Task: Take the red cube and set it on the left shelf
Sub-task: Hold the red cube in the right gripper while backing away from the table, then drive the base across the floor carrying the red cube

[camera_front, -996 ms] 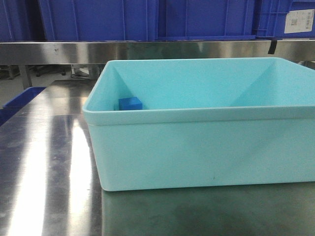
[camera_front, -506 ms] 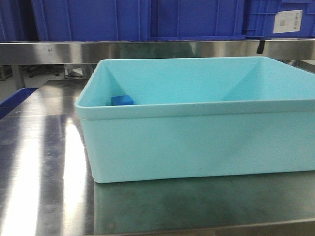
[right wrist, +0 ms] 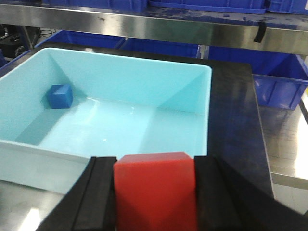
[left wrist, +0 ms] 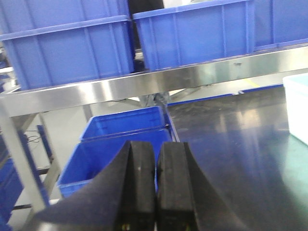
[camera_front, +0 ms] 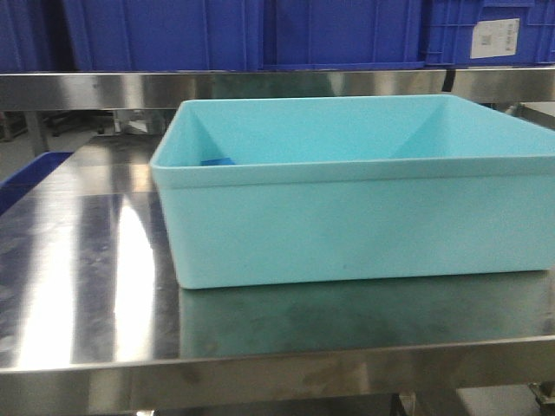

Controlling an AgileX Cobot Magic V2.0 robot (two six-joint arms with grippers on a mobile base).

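Note:
The red cube [right wrist: 155,190] is clamped between the black fingers of my right gripper [right wrist: 155,161], which is shut on it and held above the near rim of a cyan bin [right wrist: 210,96]. In the left wrist view my left gripper [left wrist: 156,149] is shut with nothing in it. It hangs off the table's left end, above blue crates [left wrist: 120,139] on the floor. Neither gripper shows in the front view. A steel shelf [camera_front: 260,87] carrying blue crates runs across the back; I cannot tell which part is the left shelf.
The cyan bin [camera_front: 347,169] stands on the steel table [camera_front: 87,277] and holds a small blue cube [right wrist: 59,96] in its far left corner. The table's front edge [camera_front: 260,373] shows low in the front view. More blue crates [right wrist: 279,86] sit under the shelf on the right.
The front view has pulled back and dropped: the bin looks smaller, the table's front edge has come into view, and the blue cube is mostly hidden behind the bin's rim.

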